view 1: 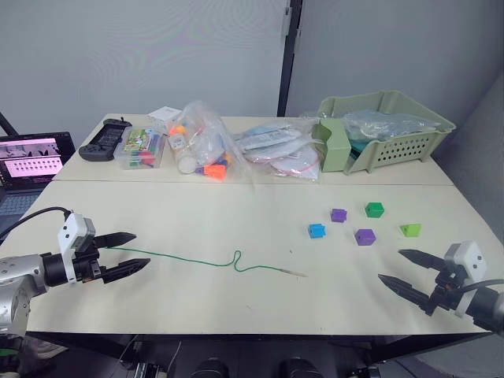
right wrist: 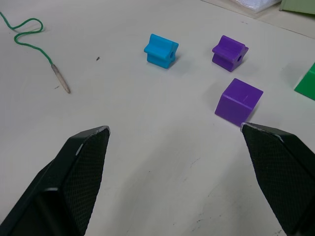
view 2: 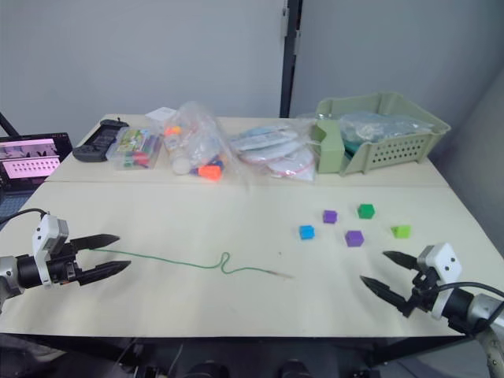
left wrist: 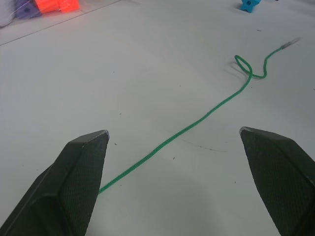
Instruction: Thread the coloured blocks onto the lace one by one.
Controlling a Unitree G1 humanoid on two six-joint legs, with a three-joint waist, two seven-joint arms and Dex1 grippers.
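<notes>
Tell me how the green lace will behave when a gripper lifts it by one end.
The lace lies thin and kinked in a loop on the table, so it will likely droop and trail rather than hold shape. Its pale tip looks straight, probably stiff. It seems very light.

— What lies on the surface?

— Near the front, the lace runs loose, its pale tip toward the middle. To its right sit the coloured blocks, spread apart.

— And along the back?

— A black controller, a clear box of small items, clear plastic bags of toys, and a green basket.
</notes>
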